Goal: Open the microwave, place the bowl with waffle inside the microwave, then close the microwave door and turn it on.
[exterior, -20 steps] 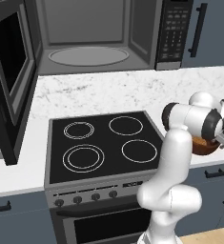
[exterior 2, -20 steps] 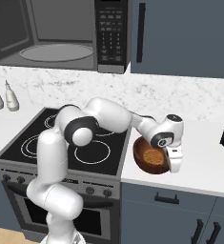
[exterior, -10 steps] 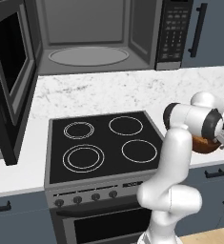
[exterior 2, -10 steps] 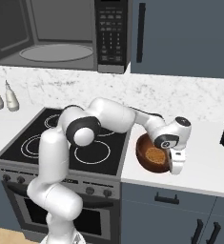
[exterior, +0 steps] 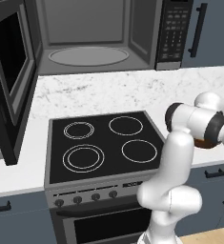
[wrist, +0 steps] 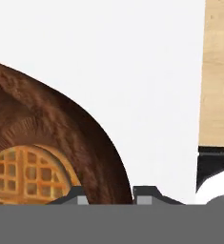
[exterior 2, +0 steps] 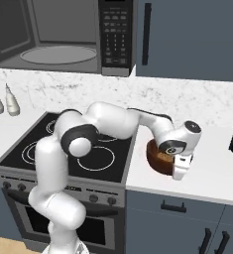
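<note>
Wood-grained brown bowl [wrist: 61, 138], grid-textured golden waffle [wrist: 27, 174], marbled white counter [exterior 2: 212, 173], glossy black stove [exterior: 104, 143]

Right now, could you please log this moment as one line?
microwave door: open | bowl: on counter, waffle inside | gripper: straddling bowl rim | phase: grasping bowl

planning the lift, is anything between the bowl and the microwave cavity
Nothing visible blocks it. The microwave door is swung open to the left and the microwave cavity shows just its turntable. The bowl sits on the counter right of the stove, lower than the opening and to its right.
</note>
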Controlling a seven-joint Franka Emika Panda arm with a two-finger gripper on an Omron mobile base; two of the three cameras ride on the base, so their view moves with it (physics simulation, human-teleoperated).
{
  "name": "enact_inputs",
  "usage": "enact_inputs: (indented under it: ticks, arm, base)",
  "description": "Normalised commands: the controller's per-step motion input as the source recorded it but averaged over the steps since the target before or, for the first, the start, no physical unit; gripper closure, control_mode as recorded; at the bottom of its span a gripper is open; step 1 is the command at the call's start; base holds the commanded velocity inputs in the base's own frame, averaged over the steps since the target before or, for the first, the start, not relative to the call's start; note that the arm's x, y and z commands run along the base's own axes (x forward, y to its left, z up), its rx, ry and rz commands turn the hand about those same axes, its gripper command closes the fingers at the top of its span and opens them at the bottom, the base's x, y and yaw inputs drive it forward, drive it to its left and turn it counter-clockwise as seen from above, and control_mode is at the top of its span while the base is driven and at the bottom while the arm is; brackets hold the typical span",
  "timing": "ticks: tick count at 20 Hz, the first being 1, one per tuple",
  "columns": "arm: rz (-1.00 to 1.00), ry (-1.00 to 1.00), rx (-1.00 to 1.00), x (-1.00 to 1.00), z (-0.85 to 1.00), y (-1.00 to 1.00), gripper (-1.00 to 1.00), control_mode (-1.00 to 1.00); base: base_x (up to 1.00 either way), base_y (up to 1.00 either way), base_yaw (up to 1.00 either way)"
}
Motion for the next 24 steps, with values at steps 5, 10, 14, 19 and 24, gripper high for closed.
enact_inputs:
  ticks: [5,10,14,19,24]
  arm:
    - [0.0,-0.43,0.0,-0.7,0.45,0.57,1.0,-1.0]
    - [0.0,-0.41,-0.02,-0.72,0.49,0.78,1.0,-1.0]
    - [-0.01,-0.15,-0.01,-0.62,0.71,0.96,1.0,-1.0]
    - [0.0,0.09,-0.06,-0.37,0.9,0.97,1.0,-1.0]
    - [0.0,0.3,-0.08,-0.19,0.94,0.99,1.0,-1.0]
  base:
    - [0.0,0.0,0.0]
    - [0.0,0.0,0.0]
    - [0.0,0.0,0.0]
    - [0.0,0.0,0.0]
    - [0.0,0.0,0.0]
